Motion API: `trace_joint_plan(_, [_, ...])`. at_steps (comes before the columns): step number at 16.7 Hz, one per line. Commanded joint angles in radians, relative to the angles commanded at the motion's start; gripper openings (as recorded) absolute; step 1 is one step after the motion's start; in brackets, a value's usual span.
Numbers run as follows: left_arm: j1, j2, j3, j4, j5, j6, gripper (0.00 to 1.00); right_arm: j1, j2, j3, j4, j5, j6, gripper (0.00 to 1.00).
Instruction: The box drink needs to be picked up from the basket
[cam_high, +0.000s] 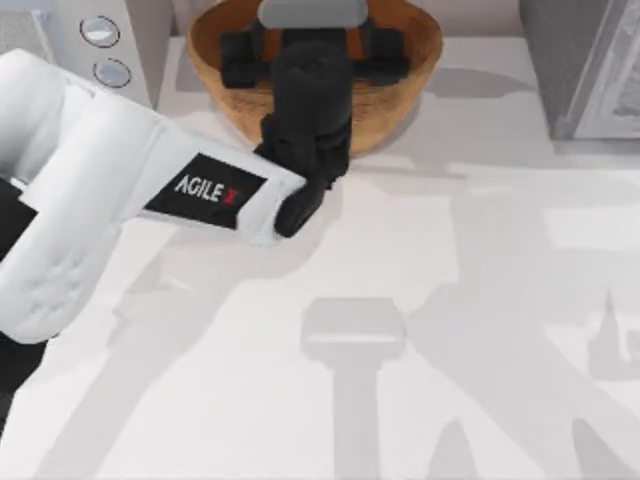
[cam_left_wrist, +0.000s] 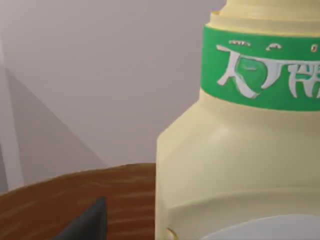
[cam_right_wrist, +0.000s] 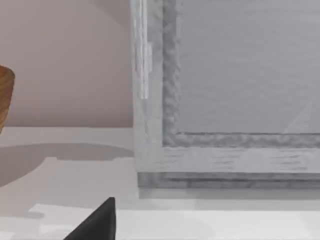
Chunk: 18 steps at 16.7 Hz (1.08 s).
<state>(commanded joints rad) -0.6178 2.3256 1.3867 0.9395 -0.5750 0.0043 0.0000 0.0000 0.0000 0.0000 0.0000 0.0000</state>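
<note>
The tan woven basket (cam_high: 400, 90) stands at the table's back, in the middle. My left gripper (cam_high: 315, 55) reaches down into it, jaws spread wide. Seen from above, the gripper hides the box drink. The left wrist view shows the box drink (cam_left_wrist: 235, 165) very close: a pale-yellow carton with a green band. It stands upright inside the basket's brown rim (cam_left_wrist: 75, 195). One dark fingertip (cam_left_wrist: 90, 222) sits beside the carton with a gap between them. In the right wrist view one dark fingertip (cam_right_wrist: 97, 225) of my right gripper shows, far off to the side, holding nothing.
A grey microwave with two knobs (cam_high: 100, 40) stands at the back left, close to my left arm. A grey box-like unit (cam_high: 590, 60) fills the back right, large in the right wrist view (cam_right_wrist: 225, 100). The basket's edge (cam_right_wrist: 4, 95) is at that view's border.
</note>
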Motion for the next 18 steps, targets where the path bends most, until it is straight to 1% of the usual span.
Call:
trace_joint_plan(7, [0.036,0.09,0.167,-0.078,0.037,-0.001,1.0,0.0,0.0,0.0,0.0,0.0,0.0,1.0])
trace_joint_plan(13, [0.041,0.103,0.191,-0.089,0.042,-0.001,1.0,0.0,0.0,0.0,0.0,0.0,0.0,1.0])
trace_joint_plan(18, [0.041,0.103,0.191,-0.089,0.042,-0.001,0.62,0.0,0.0,0.0,0.0,0.0,0.0,1.0])
